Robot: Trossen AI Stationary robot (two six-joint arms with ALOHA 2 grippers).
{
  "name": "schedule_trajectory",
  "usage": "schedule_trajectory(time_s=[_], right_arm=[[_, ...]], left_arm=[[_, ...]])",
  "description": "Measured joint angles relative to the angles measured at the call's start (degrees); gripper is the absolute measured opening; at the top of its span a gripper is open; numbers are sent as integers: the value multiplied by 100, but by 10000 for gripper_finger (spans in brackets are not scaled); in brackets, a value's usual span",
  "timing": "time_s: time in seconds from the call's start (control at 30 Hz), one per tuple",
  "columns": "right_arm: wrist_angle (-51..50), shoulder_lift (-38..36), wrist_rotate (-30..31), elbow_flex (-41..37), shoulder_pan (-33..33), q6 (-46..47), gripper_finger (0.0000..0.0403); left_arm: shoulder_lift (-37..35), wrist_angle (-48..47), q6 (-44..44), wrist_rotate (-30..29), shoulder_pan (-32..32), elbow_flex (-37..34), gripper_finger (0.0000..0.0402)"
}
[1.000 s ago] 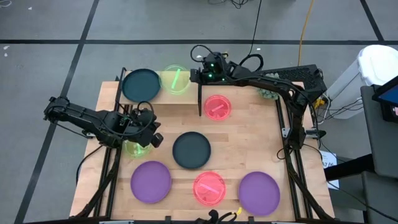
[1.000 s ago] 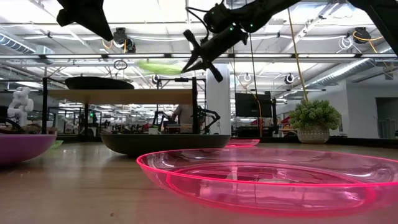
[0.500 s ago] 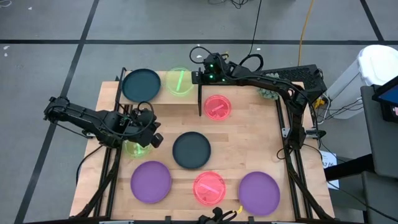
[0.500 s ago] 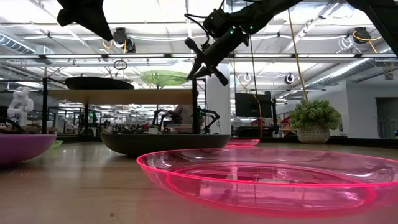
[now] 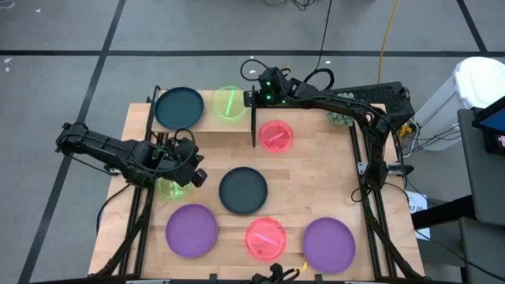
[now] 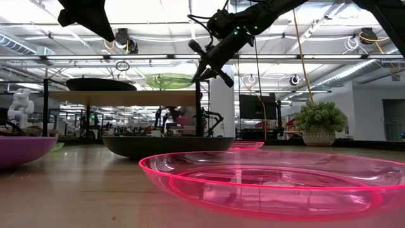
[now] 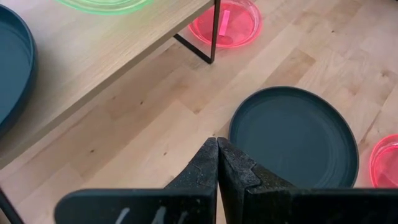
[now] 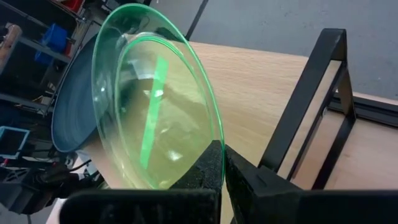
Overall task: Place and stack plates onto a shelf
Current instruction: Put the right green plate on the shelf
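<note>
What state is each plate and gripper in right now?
Green plate: pinched at its rim by right gripper, over the shelf.
Teal plate: flat on shelf.
Other teal plate: on table.
Second green plate: on table, under left gripper.
Left gripper: shut, empty.

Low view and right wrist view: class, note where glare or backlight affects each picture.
Low view: bright ceiling lights silhouette the right end effector and glow through the green plate; the near pink plate shines at its rim. Right wrist view: small white glints reflect inside the green plate.
</note>
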Motion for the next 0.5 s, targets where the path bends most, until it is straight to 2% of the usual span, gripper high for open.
schedule_trajectory(time_s=[0.5], right_arm=[[141, -2, 13, -142, 57, 112, 0]], left_arm=[[0, 0, -2, -2, 0, 0, 3]])
